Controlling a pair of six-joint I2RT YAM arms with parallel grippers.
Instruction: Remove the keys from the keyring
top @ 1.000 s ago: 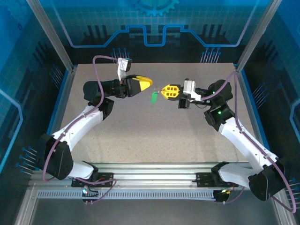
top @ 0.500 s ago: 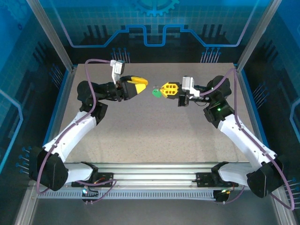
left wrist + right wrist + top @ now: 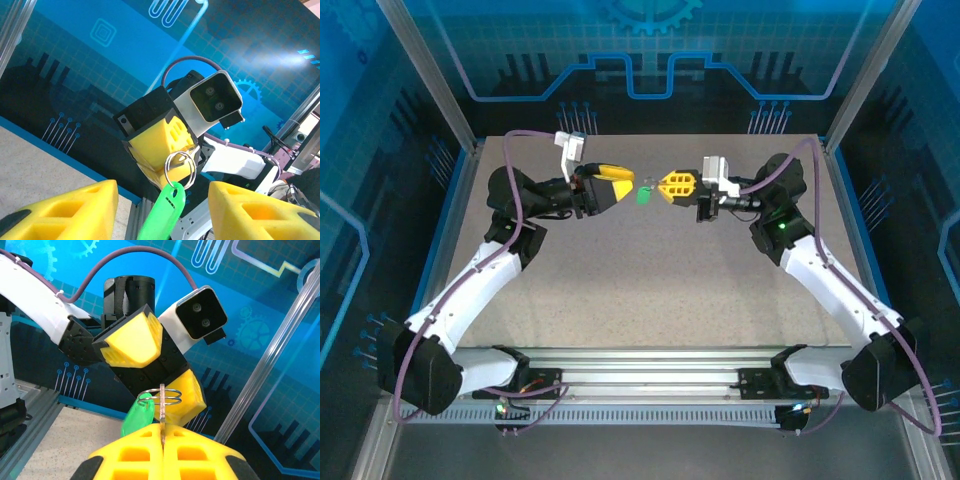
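R gripper (image 3: 162, 434): yellow pads pressed together w/ no gap, clamped on a thin flat metal piece standing edge-on btwn them. Looks like a key (image 3: 162, 416), but I can't confirm the shape from this angle. The key's top end runs into the keyring (image 3: 160, 395), a silver split ring sitting just past the R fingertips. A green plastic tag (image 3: 136, 419) hangs off the ring, down and to the left in the R wrist view.

L gripper (image 3: 623, 186): jaws spread wide, nothing in them. In the L wrist view its fingers (image 3: 65, 210) sit at the bottom corners of the frame, w/ the ring and tag framed in the gap btwn them. No contact w/ either pad that I can see. The ring loop reads clearly there as a round double coil in front of the R gripper's tip, w/ the tag dangling below it.

Top view: both grippers point at each other, tips near but apart, over the far-centre part of the table (image 3: 650, 290). The tag is the green spot btwn them, a little closer to the L tips. The ring assy is held up in the air, not resting on the tabletop. Both arms reach inward from their bases at the near edge.
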